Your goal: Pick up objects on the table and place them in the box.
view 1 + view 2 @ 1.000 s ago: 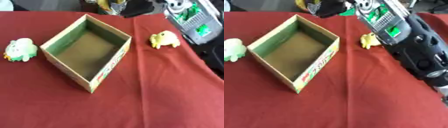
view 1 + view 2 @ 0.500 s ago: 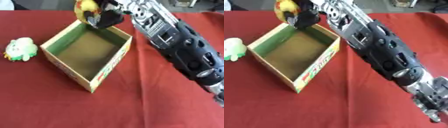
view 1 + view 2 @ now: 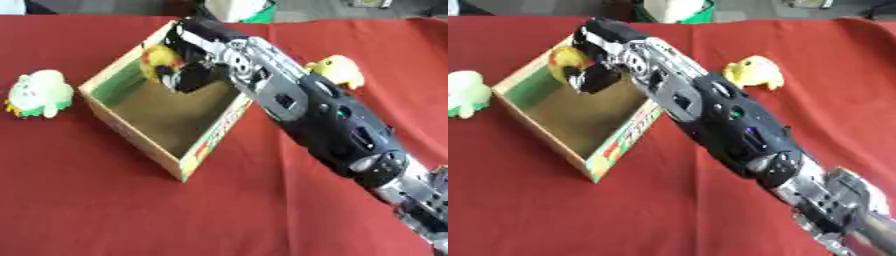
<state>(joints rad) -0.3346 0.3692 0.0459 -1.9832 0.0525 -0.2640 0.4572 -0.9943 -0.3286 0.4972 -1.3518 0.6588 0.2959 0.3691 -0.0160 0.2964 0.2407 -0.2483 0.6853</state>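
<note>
Right hand round yellow toy (box beneath)

Counter w/ matt red cloth, slightly napped. Box: matt cardboard, printed outer wall, brown inside. Arm: glossy black plastic, silver metal joints. Yellow toy and green toy look soft, matt.
</note>
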